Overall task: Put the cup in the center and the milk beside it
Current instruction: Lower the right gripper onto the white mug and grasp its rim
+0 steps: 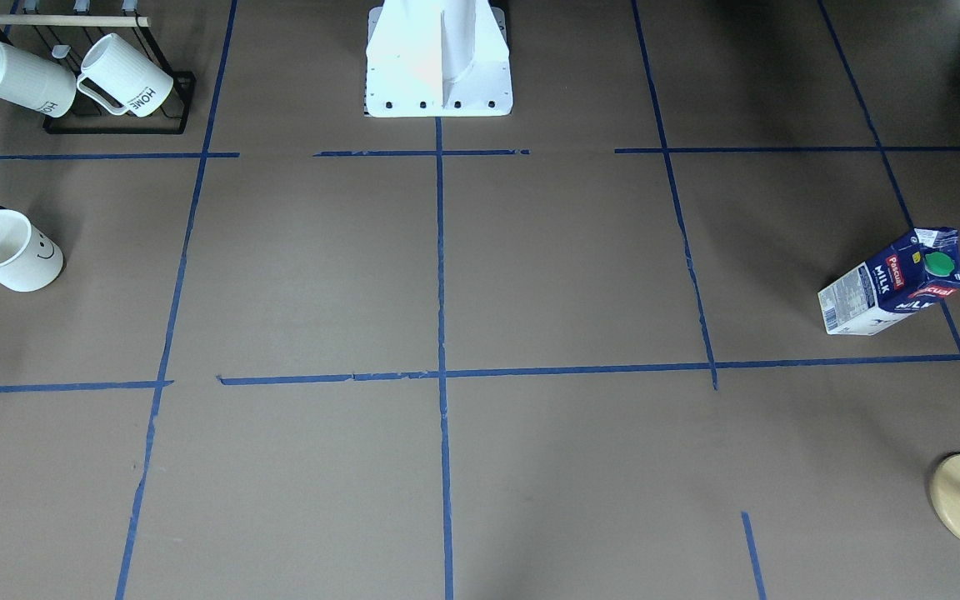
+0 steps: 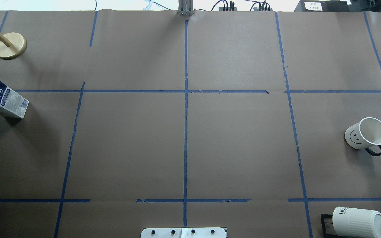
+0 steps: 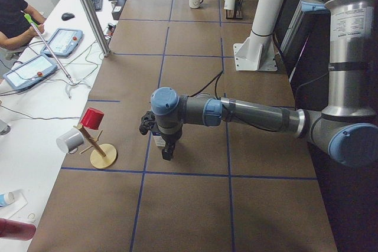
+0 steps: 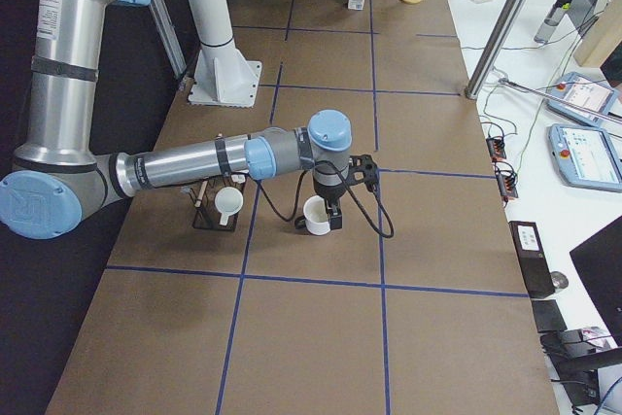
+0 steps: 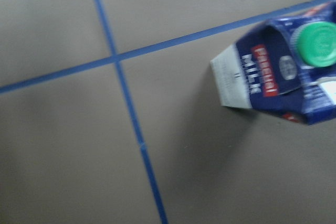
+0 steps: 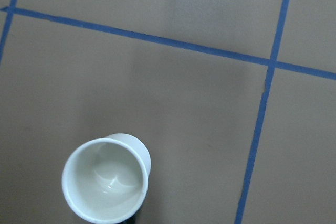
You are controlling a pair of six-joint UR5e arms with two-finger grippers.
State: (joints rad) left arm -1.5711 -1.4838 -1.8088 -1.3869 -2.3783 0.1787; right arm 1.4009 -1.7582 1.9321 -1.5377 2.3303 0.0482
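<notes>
cup [image 2: 366,136]: likely rigid, slick, breakable; pinch wall at rim | milk [image 1: 892,285]: probably dentable carton; clasp flat sides | left tool [image 3: 167,151], right tool [image 4: 334,215]: cannot tell grip

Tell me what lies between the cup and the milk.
No object stands between the cup and the milk: only the bare brown center, crossed by blue tape lines. The overhead view shows it.
</notes>
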